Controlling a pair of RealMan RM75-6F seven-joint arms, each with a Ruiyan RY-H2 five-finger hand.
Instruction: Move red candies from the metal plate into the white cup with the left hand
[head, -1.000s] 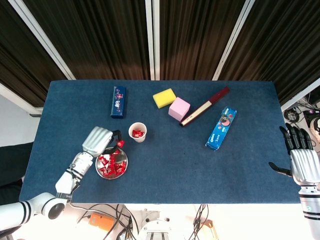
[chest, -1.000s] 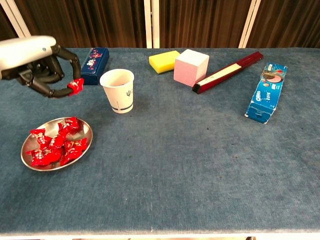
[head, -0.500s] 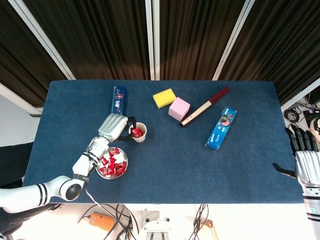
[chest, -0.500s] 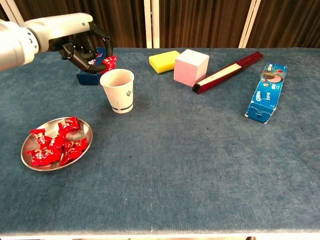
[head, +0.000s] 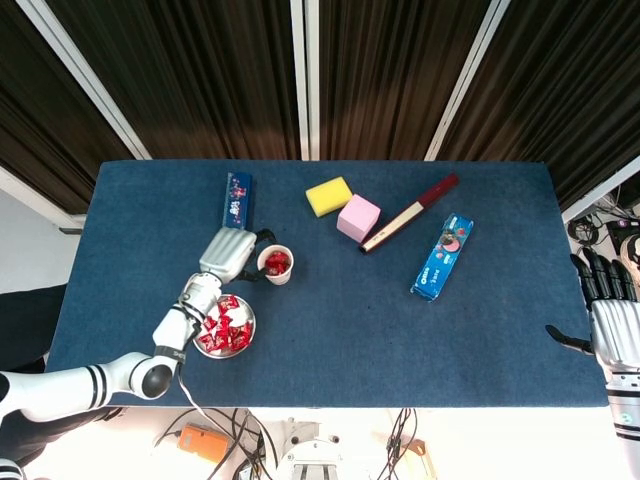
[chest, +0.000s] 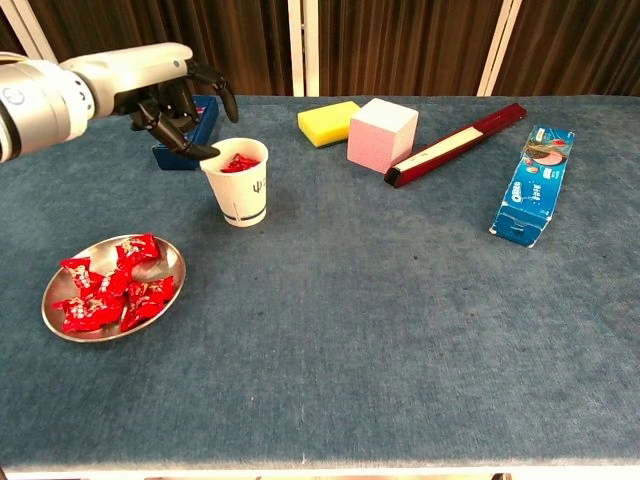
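1. Candy, red, lies in the white cup.
2. My left hand hovers at the cup's rim, fingers apart, holding nothing.
3. More red candies fill the metal plate on the worktop.
4. My right hand hangs open, well apart.

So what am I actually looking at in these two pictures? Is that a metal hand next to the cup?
Yes. It is a two-armed robot with human-like hands, steered remotely by a person. One picture looks down from its head, the other looks forward from its chest.

The left hand is at the rim of the white cup, fingers apart and holding nothing; a red candy lies in the cup. More red candies fill the metal plate nearby. The right hand waits open at the right table edge, seen only from the head.

Also on the blue table: a dark blue box, a yellow sponge, a pink cube, a long dark red box and a blue cookie pack.
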